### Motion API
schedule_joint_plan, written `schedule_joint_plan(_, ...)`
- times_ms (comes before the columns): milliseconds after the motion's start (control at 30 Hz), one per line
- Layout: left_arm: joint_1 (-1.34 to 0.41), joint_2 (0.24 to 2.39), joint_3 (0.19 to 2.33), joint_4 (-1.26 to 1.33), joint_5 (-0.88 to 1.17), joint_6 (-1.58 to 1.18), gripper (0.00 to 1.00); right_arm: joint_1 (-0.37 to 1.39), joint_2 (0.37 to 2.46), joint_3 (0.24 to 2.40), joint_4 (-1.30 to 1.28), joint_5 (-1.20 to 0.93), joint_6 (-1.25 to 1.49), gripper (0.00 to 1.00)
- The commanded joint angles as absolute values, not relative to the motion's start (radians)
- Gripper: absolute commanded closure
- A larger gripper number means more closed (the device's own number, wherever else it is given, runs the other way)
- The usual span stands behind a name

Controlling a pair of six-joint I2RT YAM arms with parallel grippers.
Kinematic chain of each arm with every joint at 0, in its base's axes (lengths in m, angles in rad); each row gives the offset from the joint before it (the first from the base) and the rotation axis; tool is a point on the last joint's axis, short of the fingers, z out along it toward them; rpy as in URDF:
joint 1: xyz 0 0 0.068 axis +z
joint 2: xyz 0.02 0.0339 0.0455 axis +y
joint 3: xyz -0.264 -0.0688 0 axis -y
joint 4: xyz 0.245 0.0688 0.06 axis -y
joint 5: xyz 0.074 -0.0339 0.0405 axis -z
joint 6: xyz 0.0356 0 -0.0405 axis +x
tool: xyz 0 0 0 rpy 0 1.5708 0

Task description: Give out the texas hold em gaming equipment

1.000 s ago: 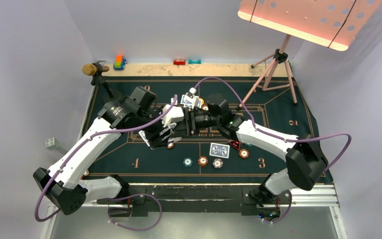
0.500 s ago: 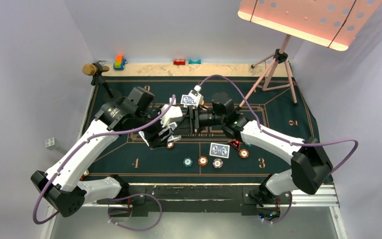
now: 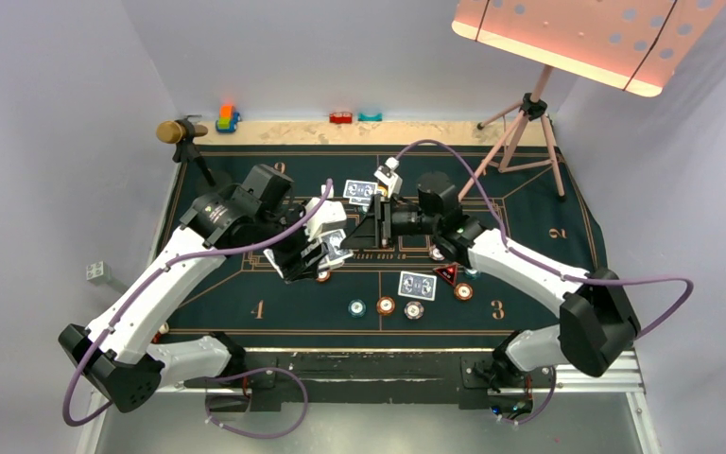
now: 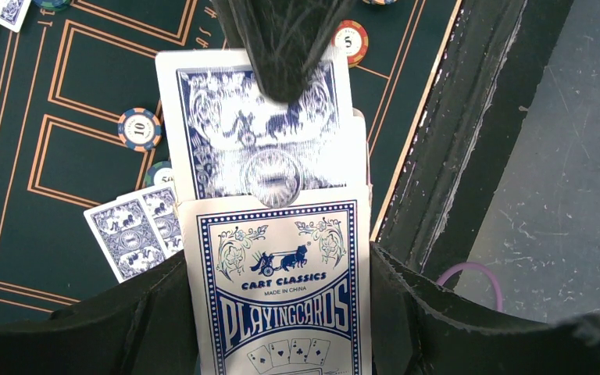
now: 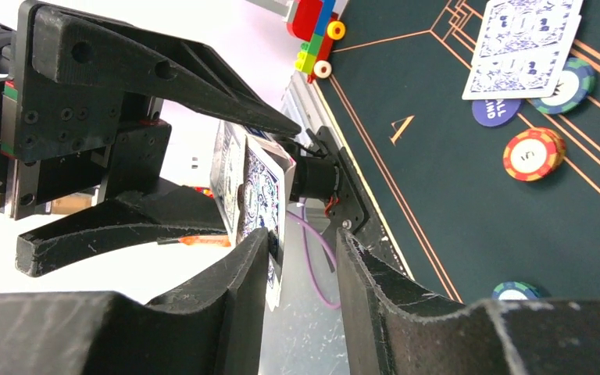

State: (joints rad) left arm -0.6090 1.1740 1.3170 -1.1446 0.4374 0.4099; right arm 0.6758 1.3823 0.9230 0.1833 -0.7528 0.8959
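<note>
Two jaws: left gripper (image 4: 277, 269) is clamped on the card box (image 4: 281, 305); right gripper (image 5: 303, 238) stands apart around one card (image 4: 226, 133), with a gap visible beside it.
Card: half out of the box towards 12 o'clock; glossy, blue ornate back.
In the way: the black right finger (image 4: 281, 47) covers the card's top edge.
Around the card: two cards (image 4: 137, 230) at 8 o'clock, round striped blue-orange chip (image 4: 139, 128) at 9, orange chip (image 4: 351, 41) at 1.
Ground: felt mat (image 3: 246, 284), dark green, thin orange lines.
</note>
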Motion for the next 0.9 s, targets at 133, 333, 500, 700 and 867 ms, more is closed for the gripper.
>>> schedule_joint_plan(133, -0.605, 1.142, 1.329, -1.124, 0.480, 0.395, 1.00, 0.604, 1.288, 0.896, 0.108, -0.733, 0.844, 0.64)
schedule_joint_plan(333, -0.605, 1.139, 1.322, -1.125, 0.479, 0.395, 1.00, 0.602, 1.266, 0.892, 0.119, -0.748, 0.870, 0.74)
schedule_joint_plan(500, -0.607, 1.130, 1.304, -1.120, 0.468, 0.397, 1.00, 0.593, 1.235, 0.893, 0.119, -0.756, 0.897, 0.94)
schedule_joint_plan(700, -0.606, 1.128, 1.294, -1.114, 0.464, 0.400, 1.00, 0.554, 1.176, 0.876, 0.135, -0.787, 0.952, 1.00)
schedule_joint_plan(867, -0.606, 1.126, 1.289, -1.113, 0.459, 0.404, 1.00, 0.492, 1.118, 0.817, 0.182, -0.835, 1.024, 1.00)
